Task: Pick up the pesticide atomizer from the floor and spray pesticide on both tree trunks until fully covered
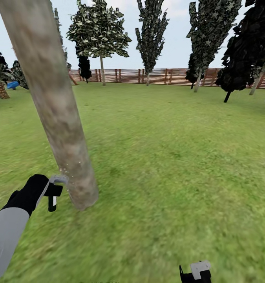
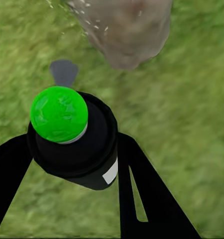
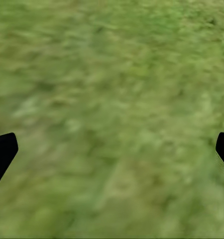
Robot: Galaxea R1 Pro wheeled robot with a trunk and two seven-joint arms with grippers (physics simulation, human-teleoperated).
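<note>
A thick, mottled beige-grey tree trunk leans up through the left of the head view, its base on the grass. Fine white pesticide speckles dot the bark low down, and they also show on the trunk's base in the left wrist view. My left gripper hangs just left of that base, shut on the pesticide atomizer, a black bottle with a white label and a bright green top. The top points at the trunk. My right gripper is low over the lawn, with its fingertips spread wide and nothing between them.
Grass lawn stretches to a brown slat fence. Several more trees stand along the fence, one pale-trunked, and near-black ones are at the right. A blue object lies far left.
</note>
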